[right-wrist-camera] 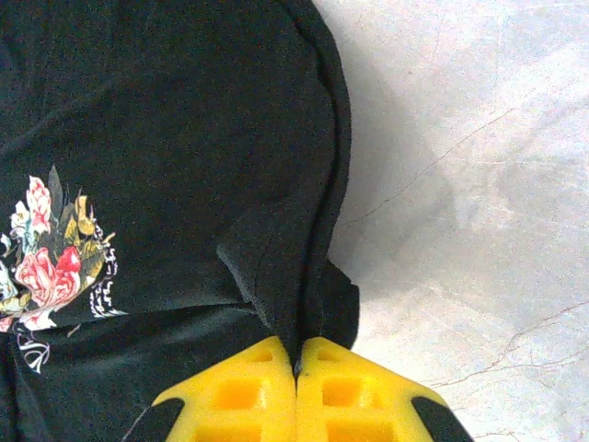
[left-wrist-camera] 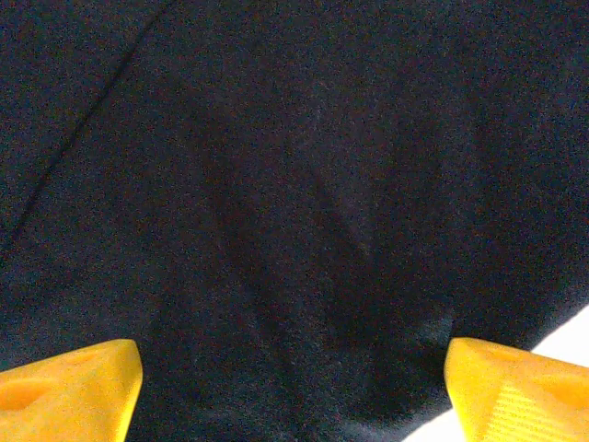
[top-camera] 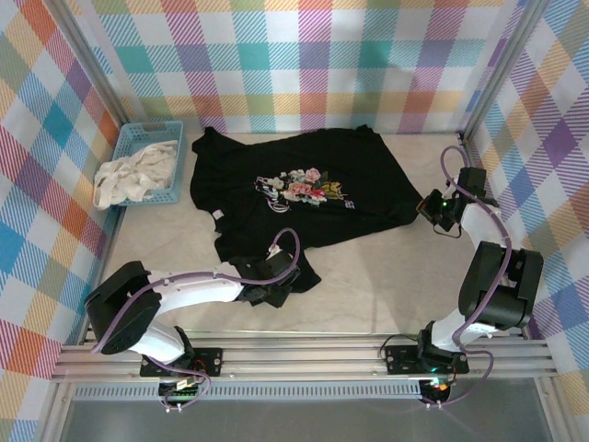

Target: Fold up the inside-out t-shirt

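Note:
The black t-shirt (top-camera: pixel 368 175) lies spread across the middle of the table, its small multicoloured print (top-camera: pixel 304 189) facing up and its near-left corner bunched. My left gripper (top-camera: pixel 276 293) is down on that bunched corner. In the left wrist view its yellow fingers (left-wrist-camera: pixel 69 387) stand wide apart, open, over dark cloth (left-wrist-camera: pixel 294 184). My right gripper (top-camera: pixel 431 210) is at the shirt's right edge. Seen from the right wrist, that gripper (right-wrist-camera: pixel 296 354) is shut on a pinched fold of the black hem (right-wrist-camera: pixel 276 267), beside the print (right-wrist-camera: pixel 51 258).
A blue basket (top-camera: pixel 138 131) holding a white-cream cloth (top-camera: pixel 129 180) stands at the back left, next to the shirt's sleeve. Checked walls enclose the table on three sides. Bare marble tabletop (top-camera: pixel 386 276) lies between the shirt's near edge and the arm bases.

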Motion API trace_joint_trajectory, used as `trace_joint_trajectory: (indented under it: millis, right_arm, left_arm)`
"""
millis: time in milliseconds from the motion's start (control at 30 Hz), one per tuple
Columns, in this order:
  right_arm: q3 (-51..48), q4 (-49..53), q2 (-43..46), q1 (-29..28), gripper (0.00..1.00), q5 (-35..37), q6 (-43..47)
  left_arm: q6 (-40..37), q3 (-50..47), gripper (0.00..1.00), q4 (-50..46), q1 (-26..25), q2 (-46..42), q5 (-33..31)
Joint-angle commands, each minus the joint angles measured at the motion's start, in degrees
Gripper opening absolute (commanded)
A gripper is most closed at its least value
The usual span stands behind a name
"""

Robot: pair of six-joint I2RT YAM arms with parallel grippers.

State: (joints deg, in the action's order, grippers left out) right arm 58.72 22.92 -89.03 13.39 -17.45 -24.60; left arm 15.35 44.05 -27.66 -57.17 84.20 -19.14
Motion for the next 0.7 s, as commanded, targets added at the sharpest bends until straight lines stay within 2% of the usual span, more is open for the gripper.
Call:
trace_joint_trajectory:
  millis: [0,267,533,667]
  right_arm:
    - [-0.62,-0.86,0.64,-0.42,0.03,-1.75,1.18]
    - [-0.62,-0.76,0.62,-0.47,0.03,-1.93,1.40]
    - [-0.47,-1.26,-0.51,-0.47,0.03,-3.34,1.20]
    - [-0.54,-1.22,-0.53,-0.47,0.03,-3.37,1.23]
  left_arm:
    - [0.61,0.90,0.84,-2.72,-1.57,-0.43,2.38]
    - [6.77,-1.09,0.84,-4.68,-2.25,-8.19,2.55]
    - [5.63,-0.78,0.84,-5.74,-3.03,-2.69,4.27]
    - [4.98,-0.44,0.73,-4.89,-3.04,0.42,3.00]
